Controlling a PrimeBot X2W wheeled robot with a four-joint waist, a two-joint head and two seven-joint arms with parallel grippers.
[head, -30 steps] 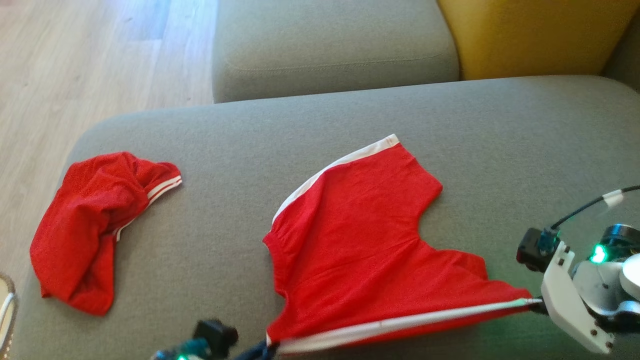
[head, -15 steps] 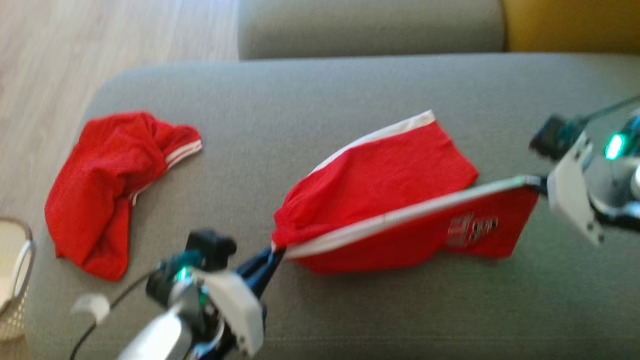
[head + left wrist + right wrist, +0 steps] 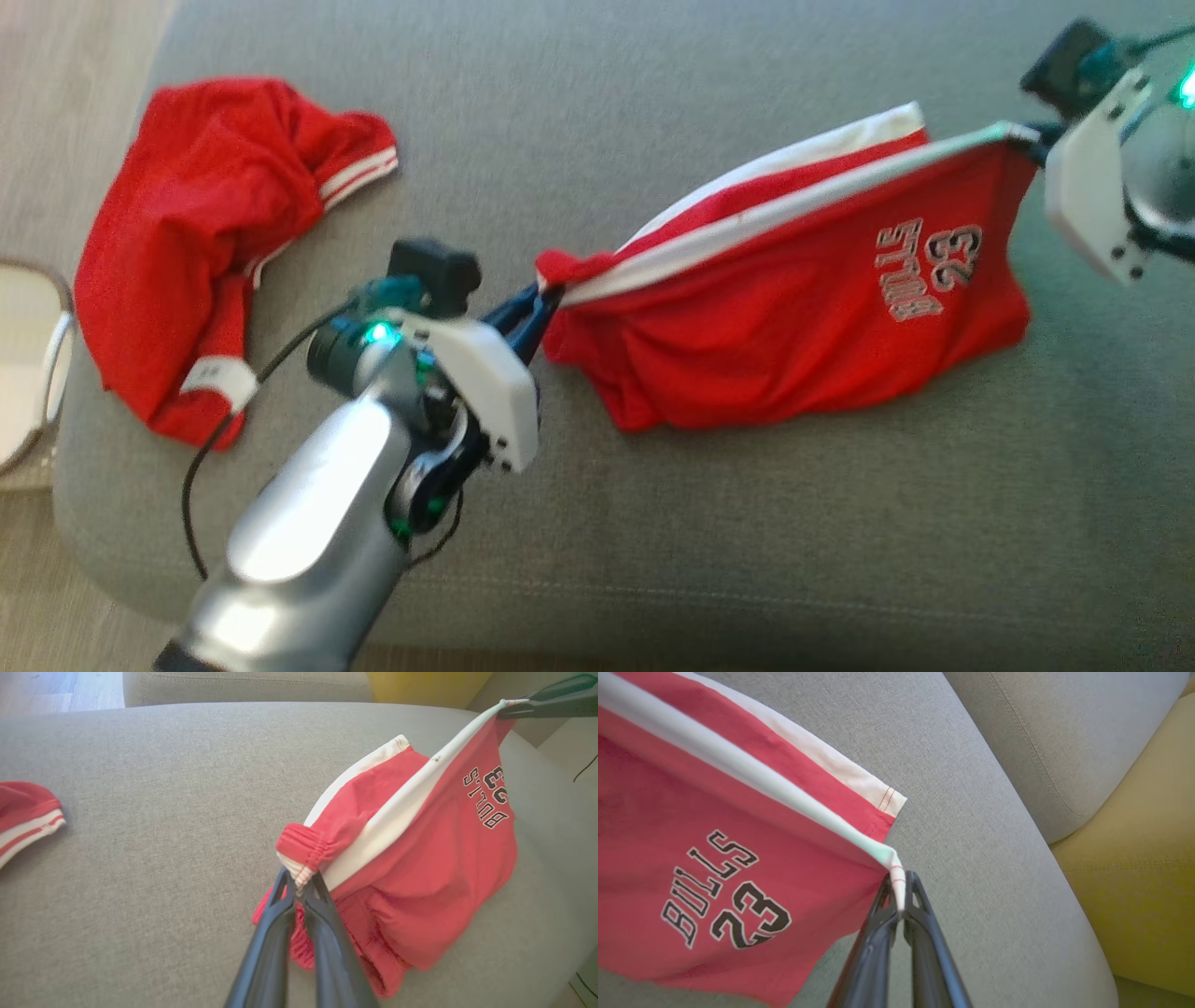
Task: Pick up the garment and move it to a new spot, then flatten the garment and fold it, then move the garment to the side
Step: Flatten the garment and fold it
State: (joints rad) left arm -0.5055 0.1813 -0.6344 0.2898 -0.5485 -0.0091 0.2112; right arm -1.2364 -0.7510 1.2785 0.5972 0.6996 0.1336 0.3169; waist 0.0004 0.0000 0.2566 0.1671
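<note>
Left gripper (image 3: 299, 883), bottom centre: fingers pressed together, clamped on the elastic waistband corner of the red Bulls shorts (image 3: 444, 868). The white side stripe (image 3: 402, 812) runs taut from that corner to upper right, where the right gripper (image 3: 507, 711) pinches its far end. "BULLS 23" print (image 3: 488, 795) faces the camera, tilted. Lower part of the shorts sags and rests on the grey sofa seat (image 3: 163, 788). Second red garment with white-striped cuff (image 3: 23, 812) at the left edge, well apart. Yellow cushion (image 3: 420, 686) top right; wooden floor (image 3: 56, 688) top left.
</note>
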